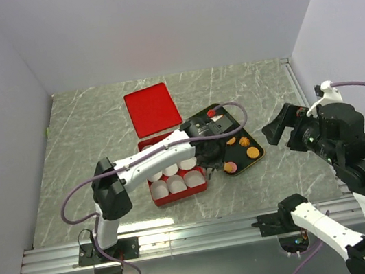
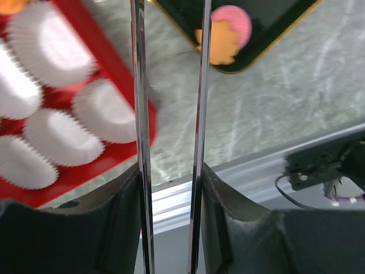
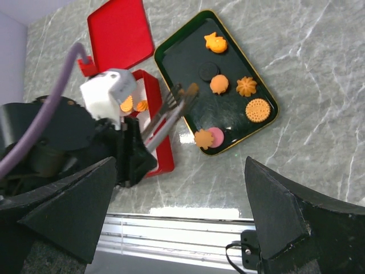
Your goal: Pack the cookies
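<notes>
Several cookies [image 3: 219, 84] lie on a black tray [image 3: 171, 57], mostly orange, one dark. A pink one [image 2: 236, 23] overlaps an orange flower-shaped one [image 2: 219, 45] at the tray's near corner. Two orange cookies [image 3: 134, 105] sit in the red box [image 1: 178, 195] of white paper cups. My left gripper [image 1: 207, 152] carries two long metal blades [image 2: 140, 114] that stand apart, with nothing between them where they show. Their tips [image 3: 187, 92] hang over the tray's left edge beside the box. My right gripper [image 3: 181, 162] is open and empty, raised to the right of the tray.
The red lid [image 1: 152, 108] lies flat behind the box. An aluminium rail [image 1: 205, 234] runs along the table's near edge. Grey walls close the table in on the left, back and right.
</notes>
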